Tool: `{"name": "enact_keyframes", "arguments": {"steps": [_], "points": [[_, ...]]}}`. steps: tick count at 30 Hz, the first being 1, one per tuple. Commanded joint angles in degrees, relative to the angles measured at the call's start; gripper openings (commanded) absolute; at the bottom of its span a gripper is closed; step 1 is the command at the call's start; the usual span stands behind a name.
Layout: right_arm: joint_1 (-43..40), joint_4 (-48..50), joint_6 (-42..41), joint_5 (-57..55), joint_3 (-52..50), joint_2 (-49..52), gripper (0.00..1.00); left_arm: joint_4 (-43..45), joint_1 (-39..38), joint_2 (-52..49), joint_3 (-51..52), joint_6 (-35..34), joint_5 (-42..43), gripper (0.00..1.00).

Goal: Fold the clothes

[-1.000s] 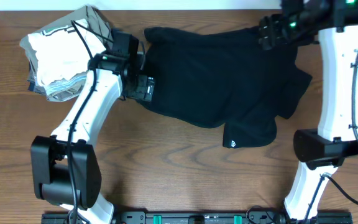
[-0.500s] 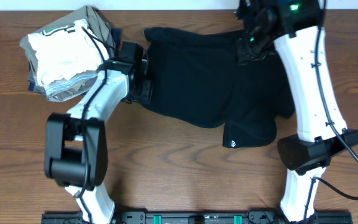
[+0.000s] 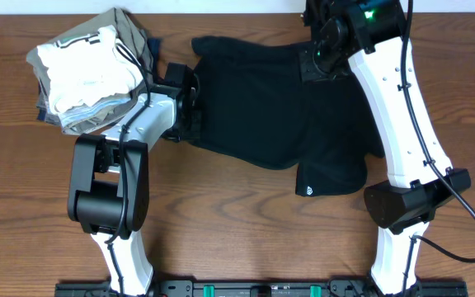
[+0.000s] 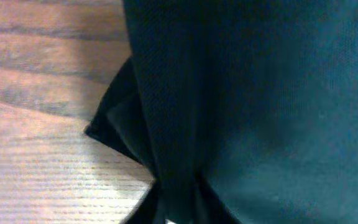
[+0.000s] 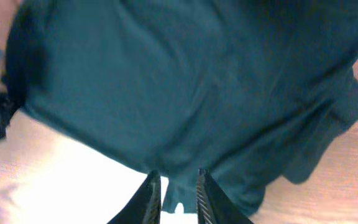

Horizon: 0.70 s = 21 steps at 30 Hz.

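The clothes are one black garment spread across the far middle of the table, with a small white logo on the near right flap. My left gripper sits at the garment's left edge. In the left wrist view the black fabric gathers into a pinch at my left gripper, which is shut on it. My right gripper is high above the garment. In the right wrist view its fingers stand narrowly apart with nothing between them.
A stack of folded white, khaki and grey garments lies at the far left, just beside my left arm. The brown wooden table shows bare in front of the black garment. The table's far edge runs right behind my right gripper.
My left gripper has shut on the garment's left edge. My right gripper has moved left high above the garment and its fingers have narrowed on nothing.
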<state>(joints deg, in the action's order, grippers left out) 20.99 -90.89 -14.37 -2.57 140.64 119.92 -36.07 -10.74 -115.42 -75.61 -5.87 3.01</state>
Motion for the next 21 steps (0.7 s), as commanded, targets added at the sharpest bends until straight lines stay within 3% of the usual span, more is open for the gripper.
{"name": "enact_keyframes", "arguments": {"steps": [1, 8, 15, 21], "points": [[-2.01, 1.44, -1.75, -1.53, -0.13, -2.08, 0.15, -0.20, 1.05, -0.48, 0.28, -0.92, -0.68, 0.06], [-5.49, -0.46, 0.13, 4.63, -0.13, -7.63, 0.11, -0.09, 2.01, -0.48, 0.28, -2.69, -0.63, 0.06], [-8.39, -6.43, -0.20, 8.11, -2.25, -19.19, 0.28, -0.15, 2.21, -0.48, 0.28, -3.06, -0.63, 0.06], [-8.72, -6.40, -6.38, 2.93, -15.78, -28.94, 0.33, -0.28, 2.21, -0.48, 0.28, -3.30, -0.63, 0.06]]}}
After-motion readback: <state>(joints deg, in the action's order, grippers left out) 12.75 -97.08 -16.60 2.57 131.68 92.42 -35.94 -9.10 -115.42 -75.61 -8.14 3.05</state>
